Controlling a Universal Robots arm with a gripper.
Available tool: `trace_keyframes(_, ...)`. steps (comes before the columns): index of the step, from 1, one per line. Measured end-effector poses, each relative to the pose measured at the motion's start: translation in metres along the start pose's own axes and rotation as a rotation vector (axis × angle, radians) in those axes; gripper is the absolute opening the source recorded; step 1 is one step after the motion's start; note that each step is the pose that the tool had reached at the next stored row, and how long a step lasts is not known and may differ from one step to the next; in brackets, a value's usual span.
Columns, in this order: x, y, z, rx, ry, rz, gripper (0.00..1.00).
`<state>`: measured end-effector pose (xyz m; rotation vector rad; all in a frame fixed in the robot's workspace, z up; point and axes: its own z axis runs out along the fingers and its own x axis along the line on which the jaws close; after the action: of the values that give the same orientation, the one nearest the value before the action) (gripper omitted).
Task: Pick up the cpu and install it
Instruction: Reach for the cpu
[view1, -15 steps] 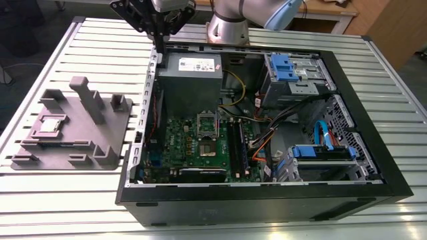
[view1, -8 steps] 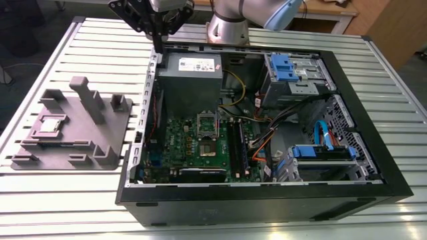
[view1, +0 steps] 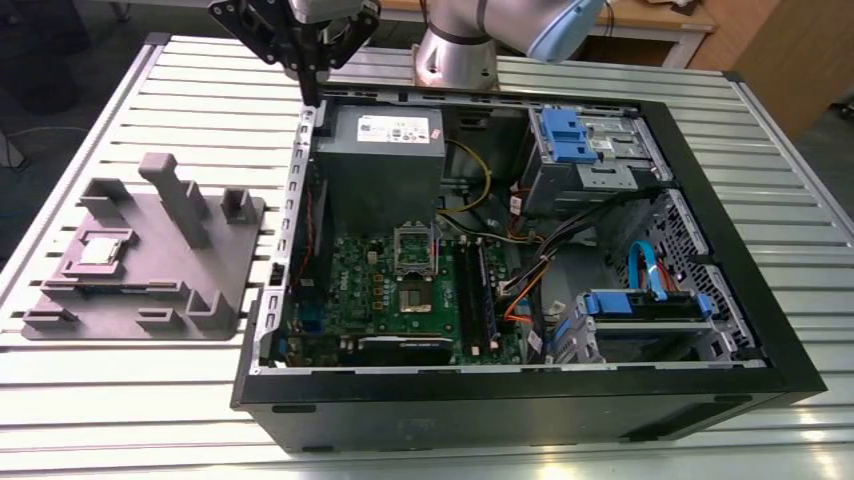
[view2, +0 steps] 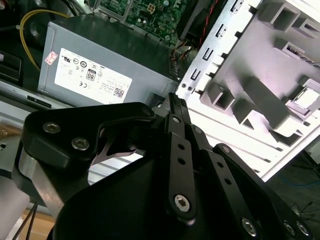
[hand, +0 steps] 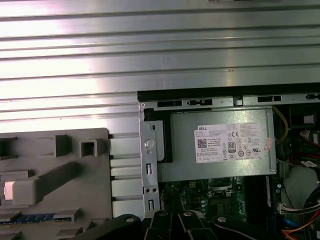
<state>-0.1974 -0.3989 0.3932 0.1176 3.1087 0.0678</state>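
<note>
Nearest the exterior view's camera, on a slatted metal table (view1: 134, 400): an open black computer case (view1: 534, 400), lying on its side. Inside, toward the middle, a green motherboard (view1: 367, 290) with a dark square socket frame (view1: 414, 248), seemingly unfilled.

At nine o'clock from the case, well apart from the socket: a grey plastic fixture (view1: 160, 290) of blocks and slots. Resting flat in a recess on that fixture's nine o'clock side: the cpu (view1: 104, 248), a small silvery square, untouched.

Farther back, at twelve o'clock from the motherboard: a grey power supply (view1: 380, 140) with a white label.

Farthest of all, above the case's rear corner at eleven o'clock: the black gripper (view1: 310, 95), pointing down, fingers drawn together, clasping nothing; tips likewise meeting in the second wrist view. Well apart from the cpu, nearer the power supply than the fixture.

Judged progress: barely begun. Neither pickup nor installation done; chip waiting on the fixture, socket waiting in the case.
</note>
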Motion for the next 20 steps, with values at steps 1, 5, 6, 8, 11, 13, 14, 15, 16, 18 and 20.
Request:
trace_keyframes(1, 0.0008, -0.0001, 0.0, 0.0, -0.0002, 0.0, 0.1)
trace_keyframes(5, 0.0041, -0.0003, -0.0001, -0.0001, -0.0014, 0.0, 0.1)
trace_keyframes(6, 0.0049, -0.0004, -0.0002, -0.0001, -0.0016, 0.0, 0.1)
trace_keyframes(8, 0.0062, -0.0004, -0.0002, -0.0001, -0.0018, 0.0, 0.1)
trace_keyframes(11, 0.008, -0.0006, -0.0002, -0.0003, -0.0022, 0.0, 0.1)
trace_keyframes(13, 0.009, -0.0007, -0.0003, -0.0002, -0.0023, 0.0, 0.1)
trace_keyframes(14, 0.0096, -0.0007, -0.0003, -0.0003, -0.0024, 0.0, 0.1)
trace_keyframes(15, 0.0101, -0.0007, -0.0003, -0.0002, -0.0024, 0.0, 0.1)
trace_keyframes(16, 0.0105, -0.0008, -0.0003, -0.0002, -0.0025, 0.0, 0.1)
trace_keyframes(18, 0.0115, -0.0009, -0.0003, -0.0002, -0.0026, 0.0, 0.1)
trace_keyframes(20, 0.0125, -0.0009, -0.0004, -0.0002, -0.0026, 0.0, 0.1)
